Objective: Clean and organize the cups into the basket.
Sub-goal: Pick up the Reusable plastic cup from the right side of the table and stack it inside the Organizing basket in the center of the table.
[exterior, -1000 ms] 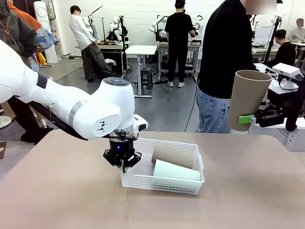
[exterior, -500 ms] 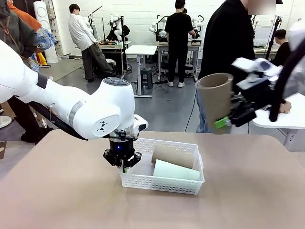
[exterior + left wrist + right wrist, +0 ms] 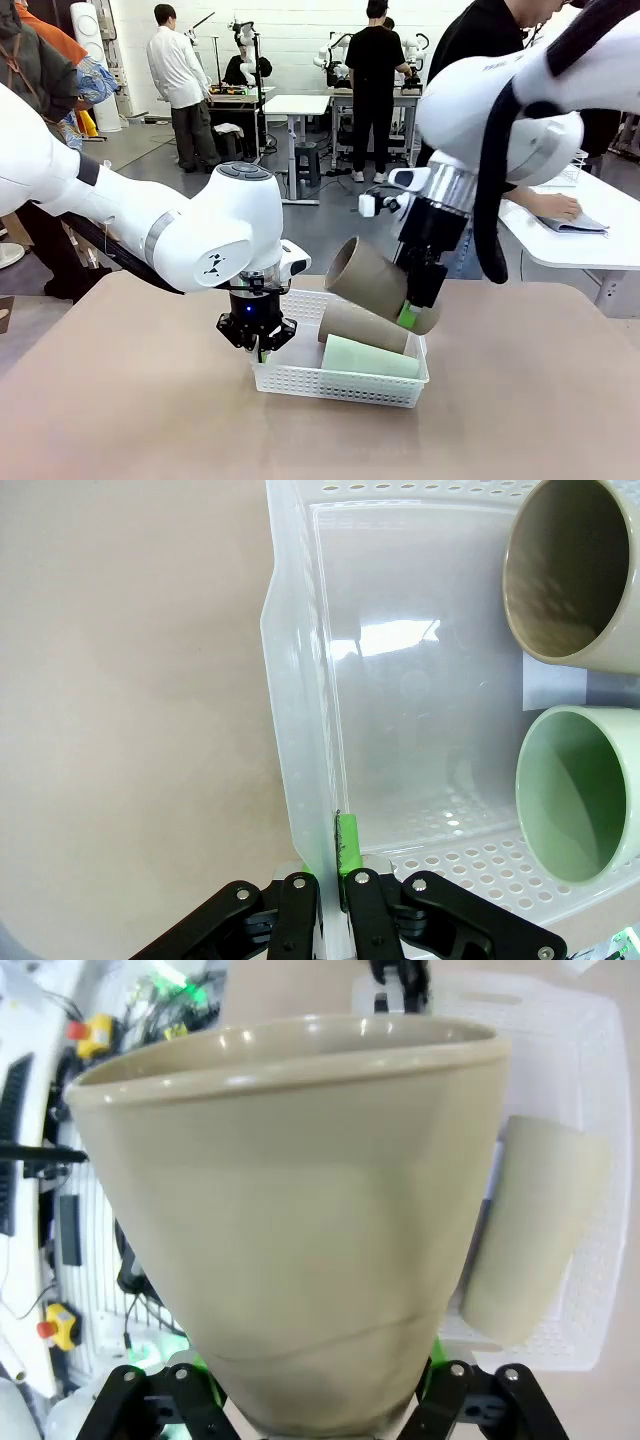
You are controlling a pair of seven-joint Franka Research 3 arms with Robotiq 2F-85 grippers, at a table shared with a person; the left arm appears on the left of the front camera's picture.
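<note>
The white basket [image 3: 340,386] sits mid-table with a brown cup [image 3: 362,325] and a mint green cup [image 3: 372,358] lying in it side by side. My left gripper [image 3: 258,347] is shut on the basket's left wall [image 3: 298,730], one finger inside and one outside. Its wrist view shows the mouths of the brown cup [image 3: 575,575] and the mint cup [image 3: 580,790]. My right gripper [image 3: 415,305] is shut on another brown cup [image 3: 372,278], tilted with its mouth to the left, just above the basket's far side. That held cup [image 3: 300,1220] looms over the basket [image 3: 590,1110] below.
A person in black stands beyond the table's far edge, with a hand [image 3: 560,206] on a white side table at the right. The beige tabletop [image 3: 130,420] stretches left and in front of the basket. Other people and workbenches stand far behind.
My right arm has swung in from the far right with the brown cup, tipping it from upright to slanted over the basket. The left gripper and basket have stayed still.
</note>
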